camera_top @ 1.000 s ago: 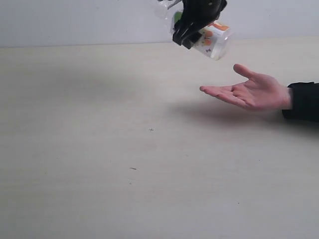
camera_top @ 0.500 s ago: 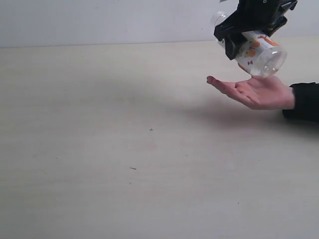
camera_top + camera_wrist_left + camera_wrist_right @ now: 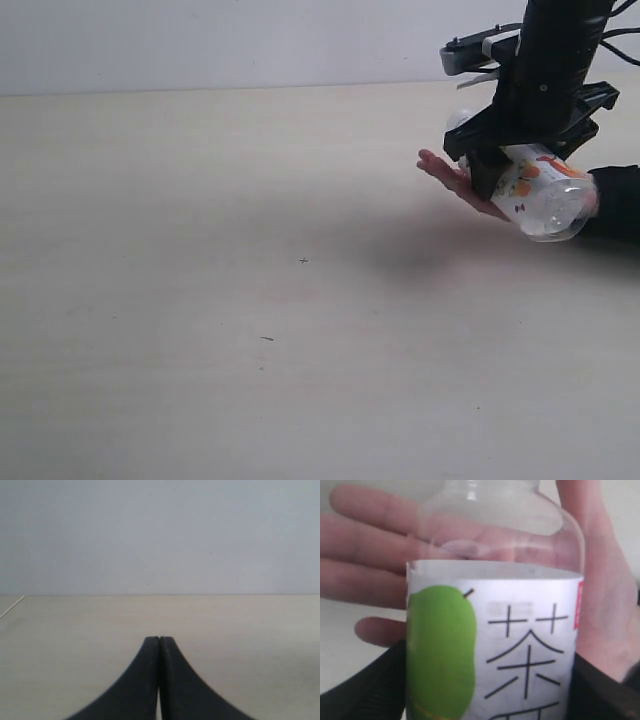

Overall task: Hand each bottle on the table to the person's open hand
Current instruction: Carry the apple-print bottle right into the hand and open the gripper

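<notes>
The bottle (image 3: 548, 195) is clear, glossy plastic; its white label (image 3: 530, 645) looks smooth, slight sheen. The table (image 3: 200, 300) is matt, pale, with faint wood grain. Jaws of the left gripper (image 3: 159, 640): smooth matt black.

Wide free table (image 3: 200, 300) beside person's hand (image 3: 447, 173)

A plain pale grey wall (image 3: 200, 40) is seen behind a wide beige table (image 3: 200, 330), marked by a few dark specks (image 3: 303, 261). Soft, even light is cast, and a faint shadow (image 3: 420, 245) is thrown on the tabletop.
</notes>
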`<state>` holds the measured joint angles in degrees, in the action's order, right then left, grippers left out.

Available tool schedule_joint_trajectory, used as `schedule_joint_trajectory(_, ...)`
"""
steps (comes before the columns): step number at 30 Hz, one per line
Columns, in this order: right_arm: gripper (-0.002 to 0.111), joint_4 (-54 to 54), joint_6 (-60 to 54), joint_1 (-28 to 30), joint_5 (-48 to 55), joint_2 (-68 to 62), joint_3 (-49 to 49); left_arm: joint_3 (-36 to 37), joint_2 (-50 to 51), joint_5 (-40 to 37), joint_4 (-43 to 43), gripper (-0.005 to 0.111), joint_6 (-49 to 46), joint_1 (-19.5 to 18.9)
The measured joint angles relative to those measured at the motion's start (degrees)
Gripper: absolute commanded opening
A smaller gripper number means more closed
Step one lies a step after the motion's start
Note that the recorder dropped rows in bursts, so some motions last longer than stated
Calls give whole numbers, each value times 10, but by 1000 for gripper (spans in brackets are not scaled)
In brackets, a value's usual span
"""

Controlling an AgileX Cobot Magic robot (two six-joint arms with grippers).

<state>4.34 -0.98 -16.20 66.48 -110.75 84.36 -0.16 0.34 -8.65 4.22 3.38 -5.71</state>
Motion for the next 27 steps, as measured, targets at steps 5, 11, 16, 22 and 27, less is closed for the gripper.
schedule_joint_trajectory(5,0,13,10,0,-34,0,-5,0,0,0,0,2,0,0)
schedule_joint_trajectory(11,0,17,22,0,-61,0,-5,0,0,0,0,2,0,0)
schedule_joint_trajectory(16,9,17,23,0,-66,0,-5,0,0,0,0,2,0,0)
schedule_joint_trajectory(22,45,28,24,0,-68,-1,-5,0,0,0,0,2,0,0)
schedule_joint_trajectory(27,68,29,25,0,-71,-21,-5,0,0,0,0,2,0,0)
